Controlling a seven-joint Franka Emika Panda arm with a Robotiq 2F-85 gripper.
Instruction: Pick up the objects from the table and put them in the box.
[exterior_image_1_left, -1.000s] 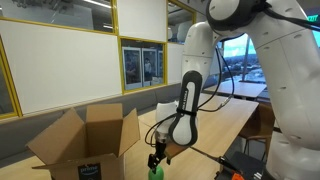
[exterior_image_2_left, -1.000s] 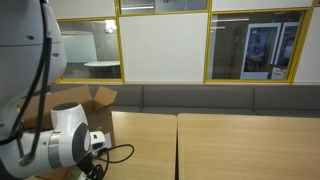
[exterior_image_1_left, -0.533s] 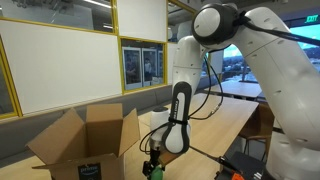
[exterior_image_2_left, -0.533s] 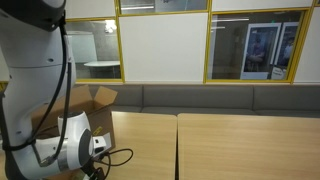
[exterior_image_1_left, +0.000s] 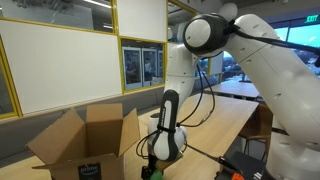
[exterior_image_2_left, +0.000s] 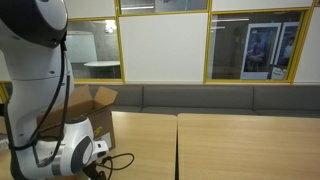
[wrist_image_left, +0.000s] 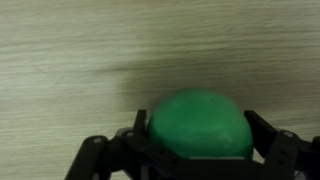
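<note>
A round green object lies on the wooden table. In the wrist view it fills the gap between my gripper's two black fingers, which stand on either side of it with no clear squeeze. In an exterior view my gripper is low over the table at the frame's bottom edge, right of the open cardboard box. The box also shows behind the arm in an exterior view. The fingertips are cut off in both exterior views.
A black cable trails from the wrist over the table. A cushioned bench runs along the wall behind the tables. A seam divides two tabletops. Black equipment stands beneath the arm.
The arm has bent lower and the gripper has come down toward the table, over the green object. The box has not moved.
</note>
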